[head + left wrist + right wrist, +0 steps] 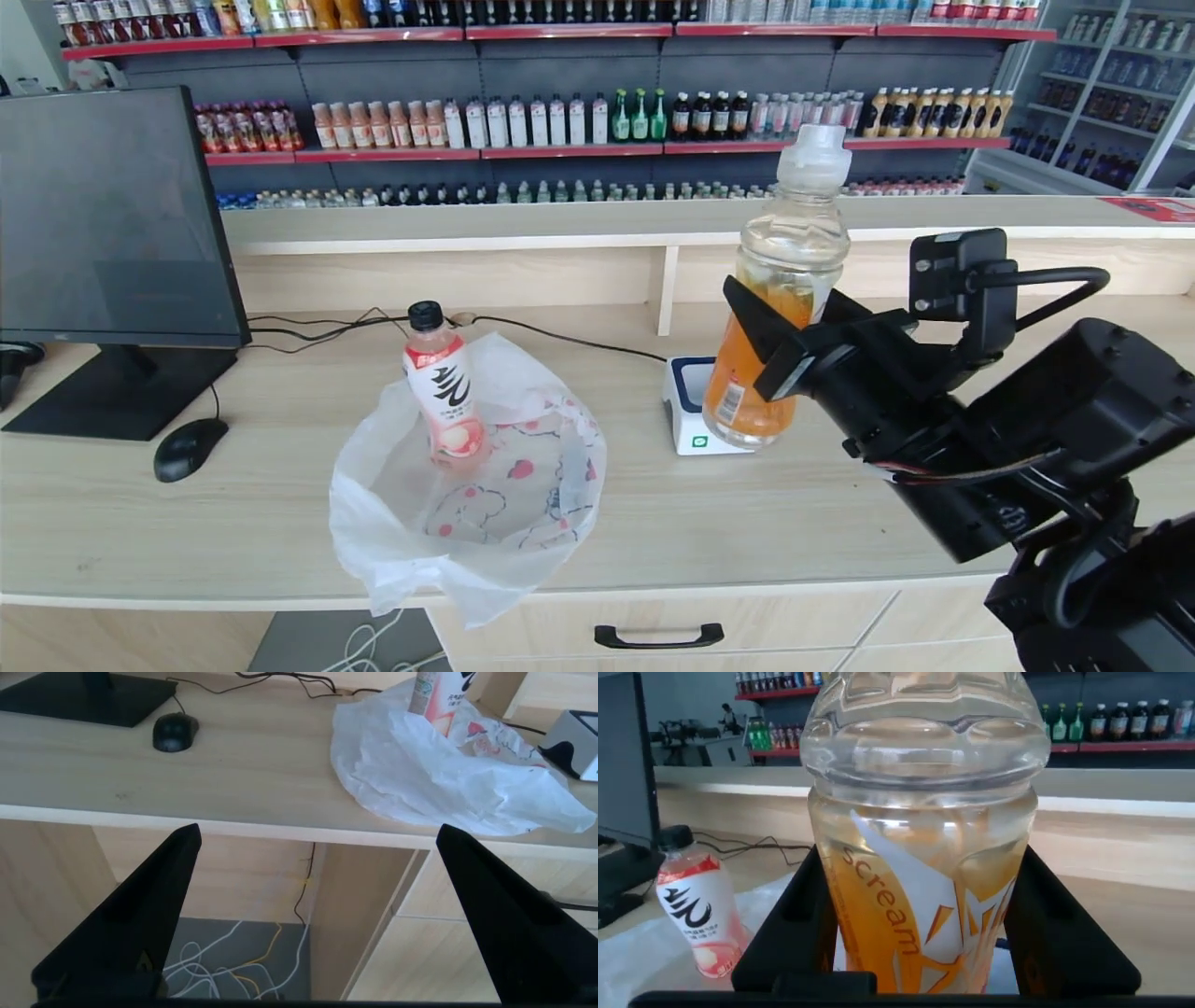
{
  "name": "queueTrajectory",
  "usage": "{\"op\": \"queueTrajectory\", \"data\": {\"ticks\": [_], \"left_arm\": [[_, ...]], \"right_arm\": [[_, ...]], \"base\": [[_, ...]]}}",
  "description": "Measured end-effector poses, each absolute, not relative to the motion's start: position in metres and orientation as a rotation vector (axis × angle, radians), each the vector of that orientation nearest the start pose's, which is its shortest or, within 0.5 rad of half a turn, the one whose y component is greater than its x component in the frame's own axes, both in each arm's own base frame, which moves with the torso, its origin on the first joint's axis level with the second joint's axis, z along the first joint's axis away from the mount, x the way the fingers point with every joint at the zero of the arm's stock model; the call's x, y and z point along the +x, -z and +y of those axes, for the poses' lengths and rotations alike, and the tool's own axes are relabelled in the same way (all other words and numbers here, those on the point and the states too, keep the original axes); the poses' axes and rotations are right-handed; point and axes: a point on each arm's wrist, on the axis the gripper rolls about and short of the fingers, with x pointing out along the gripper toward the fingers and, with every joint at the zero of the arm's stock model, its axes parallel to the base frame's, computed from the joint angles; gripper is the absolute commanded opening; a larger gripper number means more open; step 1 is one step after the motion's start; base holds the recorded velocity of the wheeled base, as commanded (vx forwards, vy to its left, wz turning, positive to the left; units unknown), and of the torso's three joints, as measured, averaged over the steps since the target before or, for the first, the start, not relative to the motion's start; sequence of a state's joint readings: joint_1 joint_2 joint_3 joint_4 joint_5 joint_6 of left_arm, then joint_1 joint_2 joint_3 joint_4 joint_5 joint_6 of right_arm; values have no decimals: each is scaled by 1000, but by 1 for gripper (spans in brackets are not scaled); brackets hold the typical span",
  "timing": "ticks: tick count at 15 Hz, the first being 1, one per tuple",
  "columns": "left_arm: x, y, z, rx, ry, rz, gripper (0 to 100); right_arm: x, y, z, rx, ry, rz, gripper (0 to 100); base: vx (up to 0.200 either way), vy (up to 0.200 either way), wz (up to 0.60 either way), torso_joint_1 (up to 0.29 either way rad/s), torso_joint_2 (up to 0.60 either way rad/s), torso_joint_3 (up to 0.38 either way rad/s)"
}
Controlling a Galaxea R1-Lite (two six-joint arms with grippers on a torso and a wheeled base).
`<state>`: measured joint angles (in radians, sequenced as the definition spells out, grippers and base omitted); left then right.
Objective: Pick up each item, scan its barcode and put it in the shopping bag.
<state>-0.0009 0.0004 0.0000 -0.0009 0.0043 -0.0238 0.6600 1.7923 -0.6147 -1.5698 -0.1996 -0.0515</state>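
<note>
Plastic, smooth and thin-walled, the orange drink bottle [782, 308] is held upright in the air on the robot's right. Its base is in front of the white scanner [684, 415] on the table [747, 504]; whether the two touch I cannot tell. The right fingers [752, 315] are clamped on its middle, one on each side, just under the shoulder. It is roughly two-thirds full, so it is probably fairly heavy, and the liquid will slosh if swung. The wall likely gives under a squeeze and could slip, so this hold on the waist below the bulging shoulder looks sound. A barcode patch [731, 401] sits low on the label, turned toward the robot's left.

The shopping bag [467, 509] lies open near the scanner, on its left. It is soft and floppy, and its front droops over the table's rim. A pink bottle [446, 397] stands upright inside at the back and may tip if the next one comes in low. Black cables [560, 338] run behind the bag. A monitor [112, 215] and mouse [189, 448] sit close together at the far left. The left fingers [140, 919] are spread wide, low in front of the table's edge.
</note>
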Motion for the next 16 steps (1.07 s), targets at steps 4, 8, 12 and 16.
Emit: {"op": "queueTrajectory", "data": {"ticks": [4,8,12,16], "left_arm": [[-23,-76,0,-23,-4,-1,100],[-23,-76,0,-23,-4,0,100],[-23,-76,0,-24,-4,-1,100],[-23,-76,0,-23,-4,0,100]], "right_arm": [[249,-221,181,-115,-668,-572,0],[264,-209,183,-407,-758,-688,0],[279,-188,182,-631,-839,-761,0],[293,-175,169,-753,-891,-809,0]], "base": [[0,0,0,0,0,0],[0,0,0,0,0,0],[0,0,0,0,0,0],[0,0,0,0,0,0]]}}
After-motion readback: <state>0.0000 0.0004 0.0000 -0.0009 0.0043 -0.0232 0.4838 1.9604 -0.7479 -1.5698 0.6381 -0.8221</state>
